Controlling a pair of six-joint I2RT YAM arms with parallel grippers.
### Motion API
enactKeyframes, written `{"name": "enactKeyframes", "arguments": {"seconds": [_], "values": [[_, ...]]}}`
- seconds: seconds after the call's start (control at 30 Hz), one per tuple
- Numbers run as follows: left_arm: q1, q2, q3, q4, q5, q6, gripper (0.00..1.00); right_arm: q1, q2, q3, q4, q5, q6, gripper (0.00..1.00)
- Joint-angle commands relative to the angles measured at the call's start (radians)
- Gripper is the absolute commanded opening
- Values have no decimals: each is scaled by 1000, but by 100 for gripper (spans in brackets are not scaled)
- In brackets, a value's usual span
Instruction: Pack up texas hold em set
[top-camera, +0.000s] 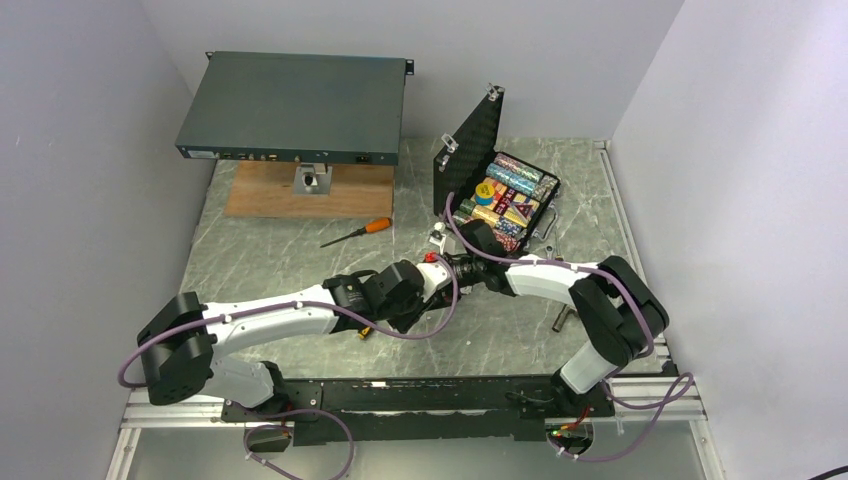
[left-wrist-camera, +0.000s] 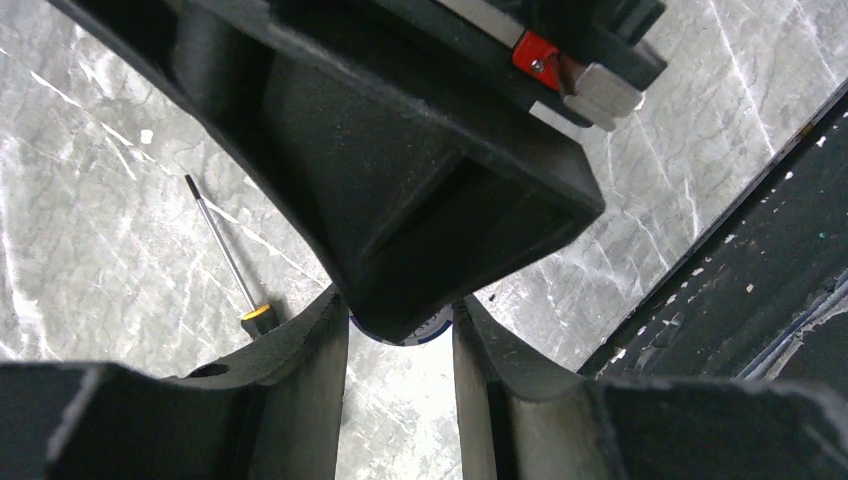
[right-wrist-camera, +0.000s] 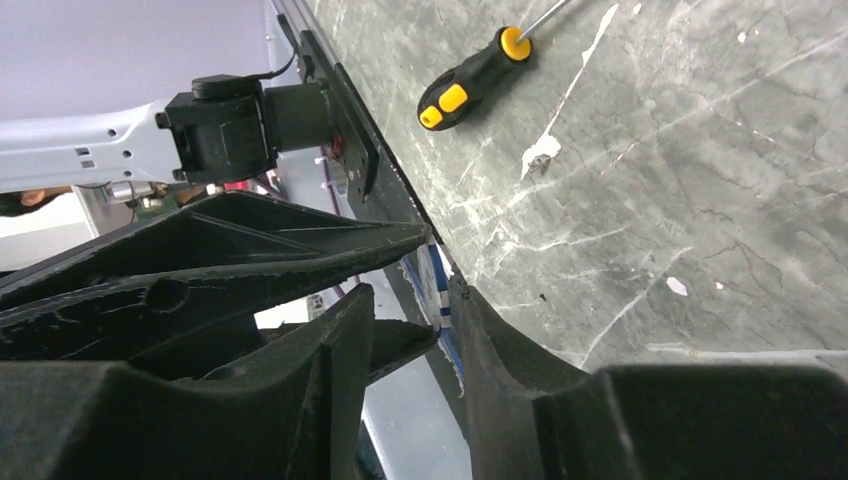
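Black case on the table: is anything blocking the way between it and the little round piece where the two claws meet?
Nothing visible does. The chip sits in the left gripper, the right gripper at it; the tabletop from there to the case looks bare, its lid open. The orange screwdriver lies off to the left.

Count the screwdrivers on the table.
2. One orange-handled screwdriver lies in front of the wooden board; one black-and-yellow-handled screwdriver sits partly under the left arm. Others may be hidden by the arms.
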Motion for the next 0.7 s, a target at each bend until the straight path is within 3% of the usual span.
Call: {"name": "enactKeyframes", "arguments": {"seconds": [0.0, 0.2, 0.3, 0.4, 0.67], "values": [[-7, -1, 37, 40, 21, 15, 0, 3, 18, -28, 115, -37, 36, 38], [-10, -8, 42, 28, 11, 14, 0, 11, 32, -45, 152, -40, 56, 36], [-12, -12, 42, 30, 12, 10, 0, 20, 42, -67, 222, -59, 105, 27], [-13, -5, 46, 31, 8, 6, 0, 25, 61, -114, 407, -104, 216, 20], [-20, 8, 48, 25, 2, -1, 0, 33, 79, -160, 506, -105, 284, 14]]}}
